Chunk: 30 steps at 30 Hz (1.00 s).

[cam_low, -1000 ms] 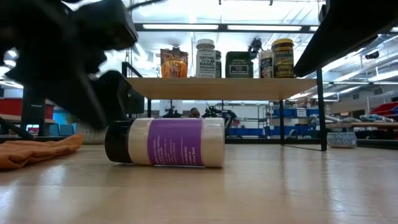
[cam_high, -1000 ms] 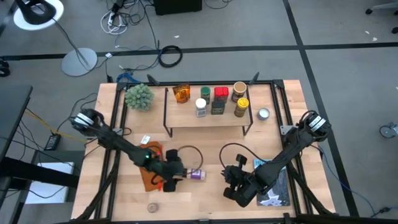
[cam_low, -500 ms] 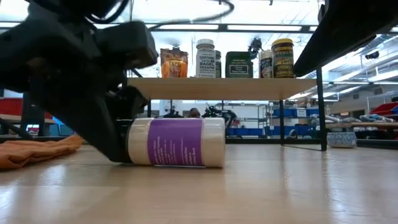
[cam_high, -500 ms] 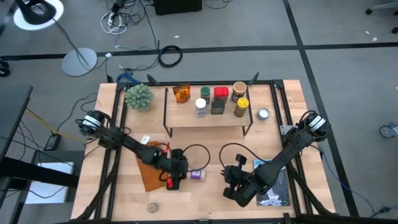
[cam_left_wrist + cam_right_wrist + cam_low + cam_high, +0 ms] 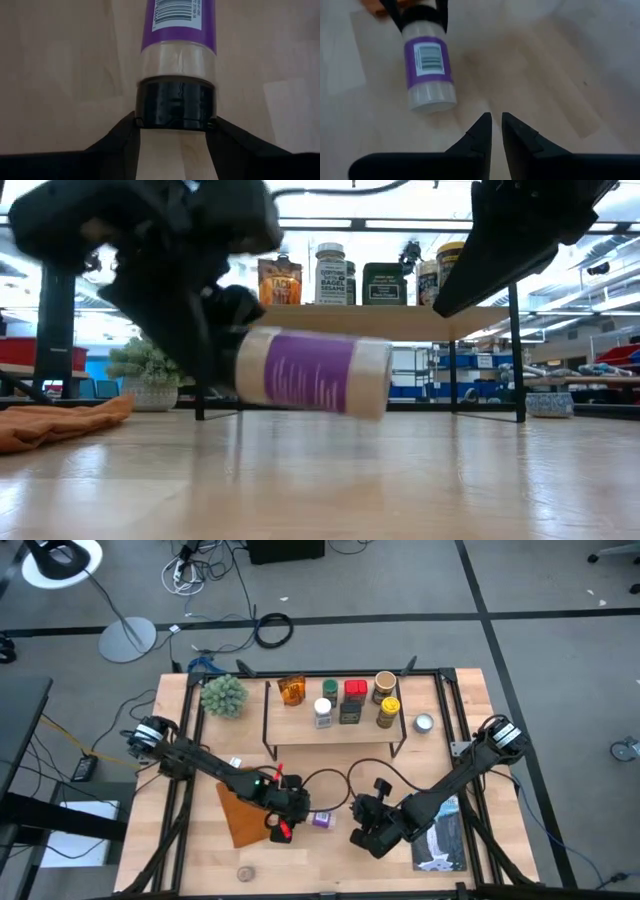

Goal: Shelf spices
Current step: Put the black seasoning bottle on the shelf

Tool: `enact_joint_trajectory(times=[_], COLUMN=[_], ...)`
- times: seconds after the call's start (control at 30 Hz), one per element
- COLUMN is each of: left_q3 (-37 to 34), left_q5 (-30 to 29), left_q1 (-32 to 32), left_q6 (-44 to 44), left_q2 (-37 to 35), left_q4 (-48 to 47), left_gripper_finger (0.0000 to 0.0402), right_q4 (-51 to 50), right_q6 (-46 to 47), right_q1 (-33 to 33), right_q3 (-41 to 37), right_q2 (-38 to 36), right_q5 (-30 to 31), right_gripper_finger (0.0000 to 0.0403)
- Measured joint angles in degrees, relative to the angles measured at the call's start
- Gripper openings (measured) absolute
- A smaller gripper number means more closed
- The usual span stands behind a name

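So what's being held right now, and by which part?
The left hand holds the purple-labelled spice jar by its black lid, lifted off the table. The right hand is shut and holds nothing.

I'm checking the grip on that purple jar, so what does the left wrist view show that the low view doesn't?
Only the left wrist view shows the left gripper with a finger on each side of the purple-label jar's black cap. Only the low view shows that jar lifted clear of the table, tilted, with the shelf of spices behind. Both show the purple label.
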Motion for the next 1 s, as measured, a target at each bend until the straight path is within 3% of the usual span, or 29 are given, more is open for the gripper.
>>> enact_joint_trajectory(times=[0.43, 0.6, 0.83, 1.0], left_q3=[20.44, 24.57, 24.92, 24.92], left_q5=[-0.38, -0.51, -1.83, -2.23], left_q1=[2.93, 4.05, 4.31, 4.28], left_q6=[5.92, 5.96, 5.29, 5.15], left_q2=[0.0, -0.02, -0.02, -0.02], left_q4=[-28.98, -39.57, -42.03, -42.04], left_gripper_finger=[0.0184, 0.0184, 0.0184, 0.0184], right_q4=[1.94, 3.52, 12.55, 17.35], right_q6=[-3.21, -5.29, -13.35, -20.55], right_q1=[-0.19, -0.69, -2.38, -3.52], right_q3=[-0.02, -0.02, -0.02, -0.02], right_q2=[0.0, 0.0, 0.0, 0.0], right_q5=[-3.16, -3.12, 1.65, 1.89], right_gripper_finger=[0.0044, 0.0045, 0.0043, 0.0048])
